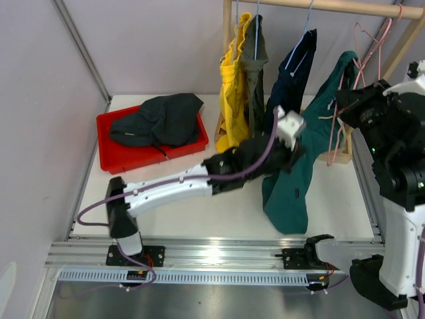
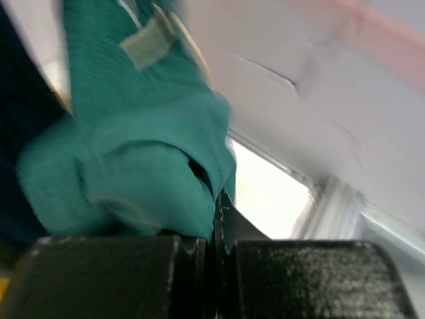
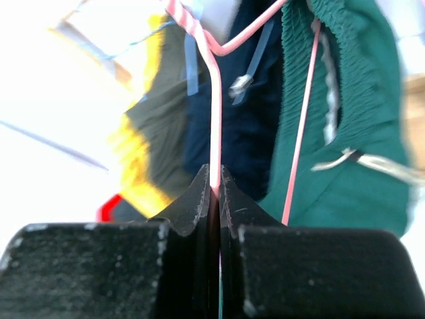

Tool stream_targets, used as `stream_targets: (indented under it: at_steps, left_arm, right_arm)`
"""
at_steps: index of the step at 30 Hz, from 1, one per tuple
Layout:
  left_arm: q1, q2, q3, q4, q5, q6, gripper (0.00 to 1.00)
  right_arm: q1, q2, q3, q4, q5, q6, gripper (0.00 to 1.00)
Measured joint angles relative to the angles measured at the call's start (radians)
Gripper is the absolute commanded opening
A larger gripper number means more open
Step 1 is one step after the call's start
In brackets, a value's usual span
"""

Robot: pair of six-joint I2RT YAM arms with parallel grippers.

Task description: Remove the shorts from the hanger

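The teal green shorts (image 1: 299,179) hang from a pink wire hanger (image 1: 372,40) at the right of the rack and droop down to the table. My left gripper (image 1: 295,154) reaches into them from the left and is shut on a fold of the teal fabric (image 2: 146,173), pinched at the jaw tips (image 2: 218,199). My right gripper (image 1: 342,106) is shut on the pink hanger wire (image 3: 214,100), which runs up from its tips (image 3: 214,179). The teal waistband (image 3: 352,133) hangs to the right of that wire.
Yellow shorts (image 1: 232,93), olive-grey shorts (image 1: 254,66) and navy shorts (image 1: 295,73) hang on the wooden rail (image 1: 332,5). Black shorts (image 1: 156,119) lie in a red tray (image 1: 109,159) at the back left. The rack's wooden foot stands behind the teal shorts.
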Motion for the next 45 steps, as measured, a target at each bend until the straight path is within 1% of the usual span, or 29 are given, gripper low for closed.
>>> stream_targets:
  at_steps: [1,4,5,6,8,9,10,12,14,15,17,19,20,22,24,26,27,29,30,31,33,38,42,45]
  left_arm:
    - [0.028,0.042,0.096,-0.045,-0.002,0.003,0.0]
    - [0.131,0.23,0.532,-0.233,-0.005,0.016,0.0]
    - [0.154,0.272,0.632,-0.262,-0.005,0.019,0.0]
    - [0.18,0.298,0.712,-0.302,-0.006,0.025,0.0]
    - [0.214,0.301,0.76,-0.355,-0.018,0.028,0.0]
    - [0.224,0.284,0.751,-0.374,-0.026,0.027,0.0]
    - [0.226,0.251,0.699,-0.378,-0.031,0.026,0.0]
    - [0.208,0.132,0.499,-0.376,-0.055,0.025,0.0]
    - [0.159,0.011,0.299,-0.381,-0.09,0.026,0.0]
    - [0.119,-0.063,0.19,-0.373,-0.12,0.027,0.0]
    - [0.024,-0.196,0.029,-0.389,-0.177,0.029,0.0]
    - [-0.051,-0.322,-0.072,-0.412,-0.218,0.034,0.0]
    - [-0.064,-0.385,-0.113,-0.417,-0.24,0.037,0.0]
    - [-0.037,-0.509,-0.157,-0.447,-0.286,0.05,0.0]
    - [0.077,-0.611,-0.152,-0.485,-0.306,0.06,0.0]
    - [0.229,-0.671,-0.114,-0.523,-0.319,0.079,0.0]
    - [0.286,-0.679,-0.093,-0.537,-0.316,0.089,0.0]
    - [0.435,-0.681,-0.021,-0.566,-0.287,0.116,0.0]
    - [0.48,-0.674,0.01,-0.575,-0.274,0.124,0.0]
    - [0.546,-0.653,0.061,-0.591,-0.243,0.136,0.0]
    - [0.632,-0.605,0.137,-0.607,-0.188,0.151,0.0]
    - [0.826,-0.416,0.344,-0.652,-0.056,0.164,0.0]
    - [0.925,-0.252,0.473,-0.659,0.019,0.163,0.0]
    - [0.981,-0.099,0.64,-0.687,0.064,0.154,0.0]
  right_arm:
    - [0.0,-0.017,0.0,-0.007,-0.024,0.013,0.0]
    - [-0.001,-0.087,0.0,-0.031,-0.134,0.072,0.0]
    - [-0.002,-0.108,0.0,-0.035,-0.172,0.092,0.0]
    - [-0.003,-0.129,0.0,-0.037,-0.214,0.111,0.0]
    - [-0.008,-0.165,0.006,-0.045,-0.278,0.137,0.0]
    - [-0.01,-0.177,0.02,-0.053,-0.298,0.142,0.0]
    - [-0.011,-0.182,0.037,-0.059,-0.31,0.144,0.0]
    - [-0.011,-0.175,0.101,-0.076,-0.312,0.135,0.0]
    - [-0.009,-0.145,0.177,-0.092,-0.29,0.111,0.0]
    - [-0.005,-0.12,0.221,-0.096,-0.277,0.095,0.0]
    - [0.001,-0.056,0.316,-0.104,-0.239,0.061,0.0]
    - [0.005,0.021,0.398,-0.1,-0.196,0.026,0.0]
    - [0.005,0.05,0.419,-0.093,-0.179,0.013,0.0]
    - [0.005,0.115,0.444,-0.08,-0.145,-0.017,0.0]
    - [0.003,0.171,0.444,-0.071,-0.119,-0.037,0.0]
    - [-0.002,0.214,0.443,-0.069,-0.106,-0.048,0.0]
    - [-0.005,0.235,0.433,-0.064,-0.102,-0.051,0.0]
    - [-0.011,0.255,0.376,-0.051,-0.096,-0.055,0.0]
    - [-0.017,0.255,0.333,-0.042,-0.094,-0.055,0.0]
    - [-0.025,0.251,0.295,-0.036,-0.093,-0.055,0.0]
    - [-0.043,0.249,0.25,-0.036,-0.093,-0.055,0.0]
    - [-0.093,0.238,0.219,-0.018,-0.095,-0.058,0.0]
    - [-0.143,0.227,0.215,0.012,-0.116,-0.075,0.0]
    - [-0.195,0.231,0.204,0.048,-0.146,-0.082,0.0]
